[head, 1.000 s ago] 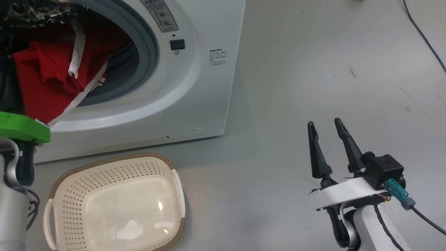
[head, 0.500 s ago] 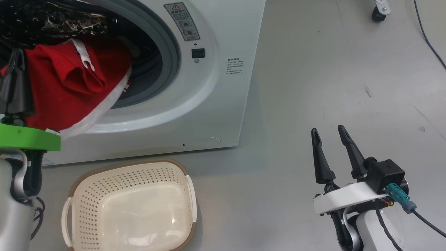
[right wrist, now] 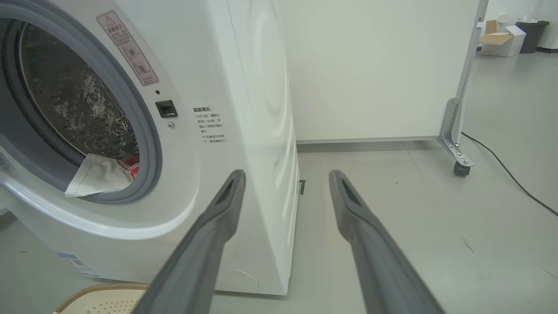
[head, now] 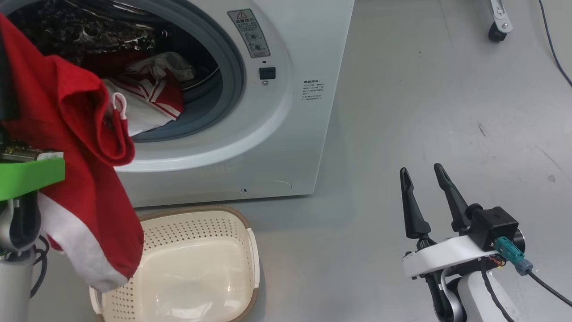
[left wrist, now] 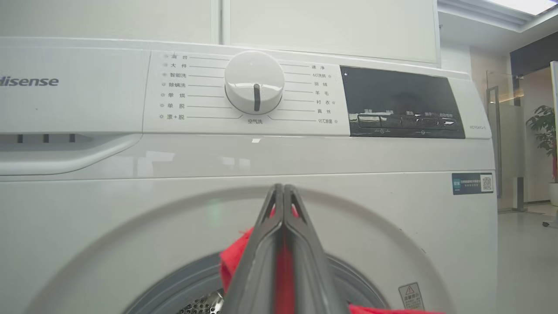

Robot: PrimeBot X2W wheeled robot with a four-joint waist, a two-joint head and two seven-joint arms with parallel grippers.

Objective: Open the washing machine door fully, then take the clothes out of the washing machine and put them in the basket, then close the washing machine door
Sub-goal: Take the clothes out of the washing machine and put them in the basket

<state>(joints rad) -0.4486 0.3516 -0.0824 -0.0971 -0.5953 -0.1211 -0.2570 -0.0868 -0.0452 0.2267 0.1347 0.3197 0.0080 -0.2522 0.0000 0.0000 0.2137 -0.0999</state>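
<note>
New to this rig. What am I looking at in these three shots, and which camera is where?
A wheeled robot with two arms, each ending in a two-finger gripper. The wide shot looks down from its head; the other two look along each gripper's fingers. The left gripper is shut on a red jersey hanging by the cream basket on the floor. More clothes lie in the open washing machine. The right gripper is open, holding nothing.
</note>
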